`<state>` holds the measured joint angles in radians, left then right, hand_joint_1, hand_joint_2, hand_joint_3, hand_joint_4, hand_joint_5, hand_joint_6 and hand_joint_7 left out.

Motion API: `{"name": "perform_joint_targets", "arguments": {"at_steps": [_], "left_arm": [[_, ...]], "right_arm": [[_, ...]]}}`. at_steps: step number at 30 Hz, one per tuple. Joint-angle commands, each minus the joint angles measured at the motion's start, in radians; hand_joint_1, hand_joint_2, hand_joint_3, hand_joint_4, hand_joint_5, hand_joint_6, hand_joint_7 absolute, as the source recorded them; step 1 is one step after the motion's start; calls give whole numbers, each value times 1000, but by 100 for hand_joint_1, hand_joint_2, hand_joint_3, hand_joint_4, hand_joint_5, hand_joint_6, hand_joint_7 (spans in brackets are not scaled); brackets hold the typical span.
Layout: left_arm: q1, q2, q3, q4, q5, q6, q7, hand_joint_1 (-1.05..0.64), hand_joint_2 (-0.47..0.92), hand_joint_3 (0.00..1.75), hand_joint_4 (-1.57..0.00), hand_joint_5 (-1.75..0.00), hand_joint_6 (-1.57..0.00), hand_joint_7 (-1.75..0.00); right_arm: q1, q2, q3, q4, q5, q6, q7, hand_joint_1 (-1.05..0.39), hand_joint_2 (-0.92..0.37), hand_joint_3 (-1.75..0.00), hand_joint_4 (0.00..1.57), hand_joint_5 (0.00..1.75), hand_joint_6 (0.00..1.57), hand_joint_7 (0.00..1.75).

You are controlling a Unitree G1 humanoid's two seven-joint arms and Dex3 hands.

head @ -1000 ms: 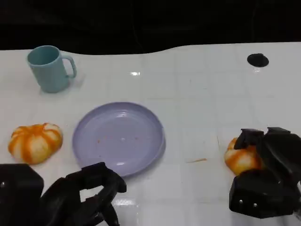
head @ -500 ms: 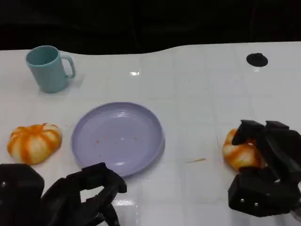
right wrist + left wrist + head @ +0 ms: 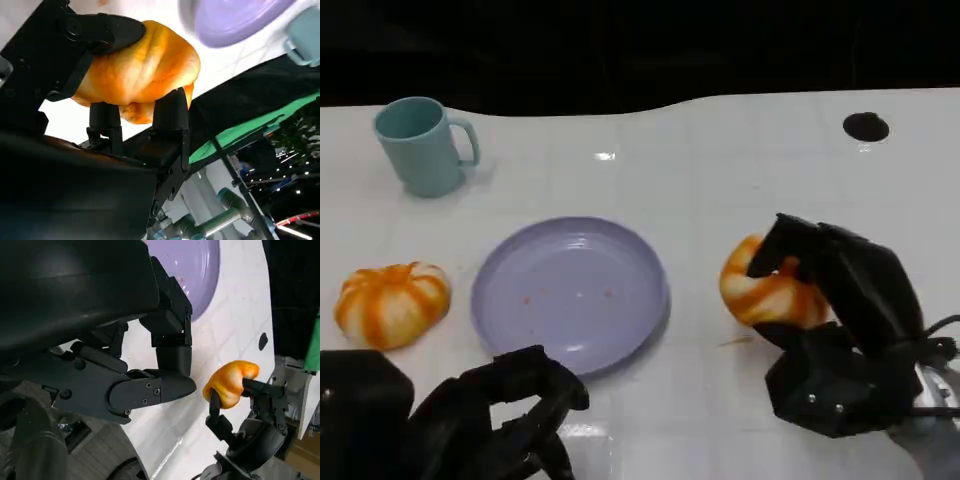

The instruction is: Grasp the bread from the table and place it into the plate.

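My right hand (image 3: 845, 320) grips an orange-and-white bread (image 3: 765, 290) just right of the lavender plate (image 3: 570, 300), and the bread looks raised off the table. In the right wrist view the fingers (image 3: 107, 30) wrap the bread (image 3: 142, 67), with the plate (image 3: 235, 20) beyond it. The left wrist view shows that bread (image 3: 231, 382) held in the right hand (image 3: 255, 430) past the plate's rim (image 3: 200, 275). A second bread (image 3: 392, 303) lies on the table left of the plate. My left hand (image 3: 490, 415) rests low at the front left, fingers loosely bent, holding nothing.
A teal cup (image 3: 420, 145) stands at the back left, and the right wrist view also catches the cup (image 3: 305, 35). A small black disc (image 3: 866, 126) lies at the back right. The white table's far edge meets a dark background.
My right hand has carried its bread leftward and up, from the table's right side to just beside the plate. The left hand and the other bread have stayed put.
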<state>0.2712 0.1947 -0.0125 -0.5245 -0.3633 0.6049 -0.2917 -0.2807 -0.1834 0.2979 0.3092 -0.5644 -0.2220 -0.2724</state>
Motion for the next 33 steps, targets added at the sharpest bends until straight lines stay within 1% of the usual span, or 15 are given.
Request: {"name": "perform_joint_targets", "arguments": {"at_steps": [1, 4, 9, 11, 14, 17, 20, 22, 26, 27, 28, 30, 31, 32, 33], "left_arm": [[14, 7, -1, 2, 1, -15, -2, -40, 90, 56, -70, -175, -63, -144], [17, 5, -3, 3, -2, -17, -4, -41, 89, 57, -70, -175, -62, -144], [21, 2, -11, -8, 3, -10, 6, -42, 89, 56, -70, -175, -63, -144], [22, 0, -14, -12, 3, -10, 8, -42, 89, 56, -70, -175, -63, -144], [25, 0, -16, -15, 0, -16, 3, -42, 90, 56, -70, -175, -63, -144], [28, 0, -16, -22, -1, -13, 5, -42, 90, 56, -70, -175, -63, -143], [29, -1, -15, -28, -1, -3, 12, -42, 89, 56, -71, -175, -65, -143], [28, 1, -14, -26, -1, -5, 8, -42, 89, 57, -71, -175, -65, -143], [27, 5, -18, -19, 8, -8, 9, -40, 89, 58, -71, -175, -64, -144], [26, 5, -18, -17, 9, -7, 9, -39, 89, 59, -71, -175, -64, -144], [25, 5, -18, -14, 9, -9, 8, -39, 89, 59, -70, -175, -63, -145], [24, 3, -18, -7, 8, -19, 4, -38, 89, 60, -70, -175, -62, -145], [24, 1, -17, -3, 6, -22, 2, -38, 89, 60, -70, -175, -62, -145], [24, -1, -16, -2, 4, -23, 3, -38, 89, 60, -70, -175, -62, -145], [25, -2, -16, -1, 3, -23, 4, -38, 89, 60, -70, -175, -62, -145]], "right_arm": [[-46, 33, 10, 15, 16, -1, 31, -6, -31, -136, 93, 175, 72, 173], [-69, 65, 16, 26, 28, 9, 58, -6, -31, -137, 92, 175, 72, 173], [-125, 120, 35, 74, 38, 1, 73, -7, -32, -137, 92, 175, 72, 173], [-151, 144, 48, 102, 32, -10, 67, -8, -31, -140, 93, 175, 71, 174], [-189, 184, 59, 160, 34, -24, 62, -11, -27, -146, 93, 175, 70, 175], [-222, 216, 68, 214, 35, -28, 57, -11, -25, -149, 93, 175, 70, 175], [-257, 250, 77, 271, 27, -29, 40, -10, -25, -147, 91, 175, 71, 175], [-280, 269, 82, 306, 20, -23, 27, -10, -27, -143, 92, 175, 72, 175], [-327, 299, 84, 396, 27, -57, 8, -9, -29, -144, 92, 175, 73, 171], [-338, 306, 84, 412, 30, -52, 15, -9, -30, -144, 91, 175, 74, 166], [-347, 312, 83, 423, 34, -42, 26, -10, -32, -142, 88, 175, 75, 153], [-367, 324, 81, 434, 47, 4, 75, -13, -40, -130, 81, 175, 76, 122], [-376, 329, 79, 436, 55, 28, 102, -14, -48, -114, 70, 172, 75, 97], [-384, 331, 77, 439, 63, 44, 129, -15, -55, -100, 63, 160, 74, 80], [-389, 331, 76, 437, 69, 62, 153, -17, -62, -84, 59, 138, 74, 64]]}}
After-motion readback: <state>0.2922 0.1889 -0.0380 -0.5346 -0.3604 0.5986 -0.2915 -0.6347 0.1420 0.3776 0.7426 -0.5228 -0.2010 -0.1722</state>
